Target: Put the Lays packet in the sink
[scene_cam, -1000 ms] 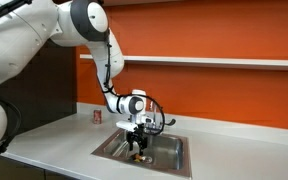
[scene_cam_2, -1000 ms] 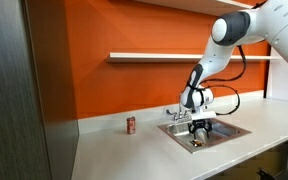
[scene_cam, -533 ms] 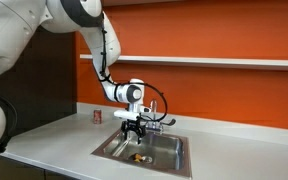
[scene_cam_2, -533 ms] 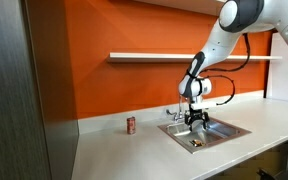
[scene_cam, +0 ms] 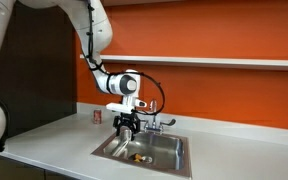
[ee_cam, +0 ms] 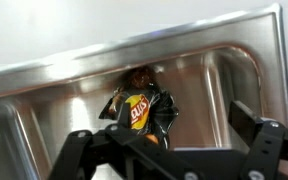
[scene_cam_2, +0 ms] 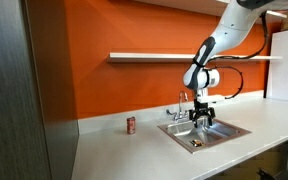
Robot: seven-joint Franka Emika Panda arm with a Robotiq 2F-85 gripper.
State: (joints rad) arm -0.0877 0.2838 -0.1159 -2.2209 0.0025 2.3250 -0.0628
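Note:
The Lays packet [ee_cam: 141, 110], a dark crinkly bag with a yellow logo, lies on the floor of the steel sink [ee_cam: 224, 80]. In both exterior views it is a small dark spot in the basin [scene_cam: 138, 156] [scene_cam_2: 194, 142]. My gripper [scene_cam: 125, 124] [scene_cam_2: 202, 116] hangs open and empty above the sink [scene_cam: 174, 168] [scene_cam_2: 226, 133], clear of the packet. In the wrist view the gripper [ee_cam: 169, 150] has its fingers [ee_cam: 252, 128] spread wide at the bottom edge, with the packet below between them.
A small red can [scene_cam: 97, 116] [scene_cam_2: 131, 125] stands on the grey counter beside the sink. The chrome faucet [scene_cam: 156, 122] [scene_cam_2: 176, 112] rises at the sink's back rim, close to the gripper. A white shelf [scene_cam: 224, 62] runs along the orange wall.
The gripper was already open low in the sink and has risen above the basin. The packet stays on the sink floor.

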